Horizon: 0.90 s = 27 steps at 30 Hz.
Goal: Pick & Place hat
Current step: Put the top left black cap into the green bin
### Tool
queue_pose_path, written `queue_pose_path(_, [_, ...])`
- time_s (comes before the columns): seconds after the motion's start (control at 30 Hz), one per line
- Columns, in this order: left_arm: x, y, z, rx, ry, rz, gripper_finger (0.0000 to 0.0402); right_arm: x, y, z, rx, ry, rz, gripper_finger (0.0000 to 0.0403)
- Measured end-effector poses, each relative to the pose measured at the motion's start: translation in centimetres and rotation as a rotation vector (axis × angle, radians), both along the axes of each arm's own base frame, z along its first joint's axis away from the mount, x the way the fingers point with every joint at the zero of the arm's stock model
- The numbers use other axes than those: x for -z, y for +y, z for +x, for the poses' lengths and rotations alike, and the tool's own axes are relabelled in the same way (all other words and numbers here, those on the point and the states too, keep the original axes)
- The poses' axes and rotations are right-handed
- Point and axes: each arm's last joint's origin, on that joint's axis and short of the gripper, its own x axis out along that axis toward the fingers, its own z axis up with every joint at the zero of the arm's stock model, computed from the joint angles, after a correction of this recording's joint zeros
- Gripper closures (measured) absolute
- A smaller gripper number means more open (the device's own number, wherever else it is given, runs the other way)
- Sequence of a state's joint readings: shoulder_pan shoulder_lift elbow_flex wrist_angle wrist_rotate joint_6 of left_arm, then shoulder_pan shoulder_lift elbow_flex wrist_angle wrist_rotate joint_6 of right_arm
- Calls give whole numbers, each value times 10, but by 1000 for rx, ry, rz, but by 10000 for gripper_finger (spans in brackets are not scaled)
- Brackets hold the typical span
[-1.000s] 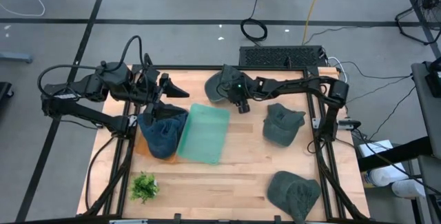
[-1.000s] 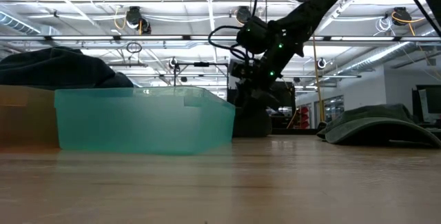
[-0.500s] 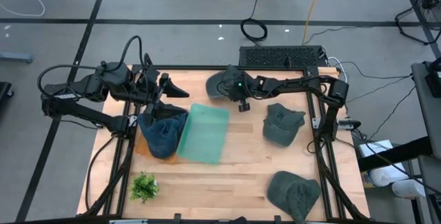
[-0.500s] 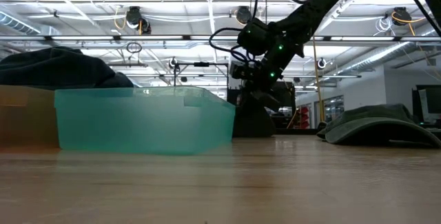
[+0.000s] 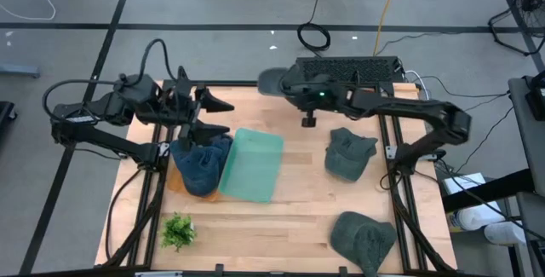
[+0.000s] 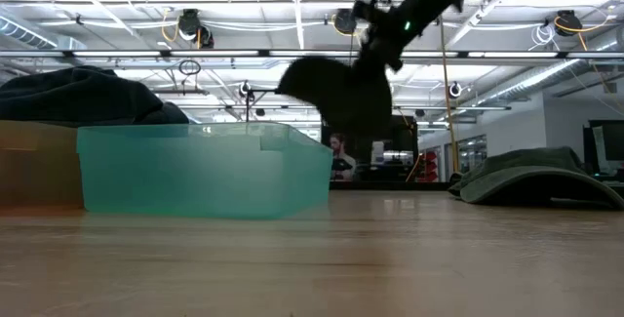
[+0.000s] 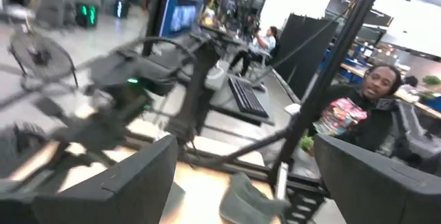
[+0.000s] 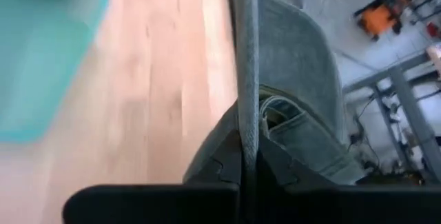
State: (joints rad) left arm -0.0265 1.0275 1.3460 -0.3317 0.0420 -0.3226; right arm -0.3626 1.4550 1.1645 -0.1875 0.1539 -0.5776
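Observation:
A grey-green hat (image 6: 336,98) hangs in the air near the table's far edge, with my right gripper (image 8: 248,160) shut on it. In the high view only a bit of that hat (image 5: 271,81) shows beside the right gripper (image 5: 288,88). My left gripper (image 5: 217,117) stands open and level at the far left, above a dark blue hat (image 5: 200,166) that lies in a brown box. A teal bin (image 5: 253,164) stands right beside that box. My right gripper pinches a thin edge of the hat (image 8: 247,124) between its two fingers; that edge runs on past the fingertips. The fingers slant down from the table's right side. The hat hangs below the gripper, lifted clear of the table, its crown (image 6: 351,112) sagging down.
Two more grey-green hats lie on the table's right half, one mid-right (image 5: 349,153) and one near the front (image 5: 364,239). A small green plant (image 5: 178,230) stands front left. A keyboard (image 5: 349,68) lies beyond the right edge. A person (image 7: 365,107) sits behind the table frame.
My right gripper has shut on the hat that lay at the far middle of the table and has risen quickly with it. The hat has come off the table and now hangs clear, a little nearer the far edge.

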Motion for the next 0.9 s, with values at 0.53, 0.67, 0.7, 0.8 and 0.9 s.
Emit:
queue_pose_path(0.53, [0, 1, 5, -50, -20, 343, 53, -92, 73, -67, -238, -481, 594, 402])
queue_pose_path(0.67, [6, 1, 14, -44, 11, 361, 53, -97, 86, -68, -301, -506, 753, 403])
queue_pose_path(0.7, [8, 1, 17, -41, 25, 370, 53, -98, 89, -68, -316, -511, 793, 403])
queue_pose_path(0.8, [14, 1, 25, -33, 64, 374, 53, -99, 94, -66, -337, -510, 905, 403])
queue_pose_path(0.9, [19, 1, 33, -26, 89, 363, 53, -98, 97, -64, -304, -503, 1006, 403])
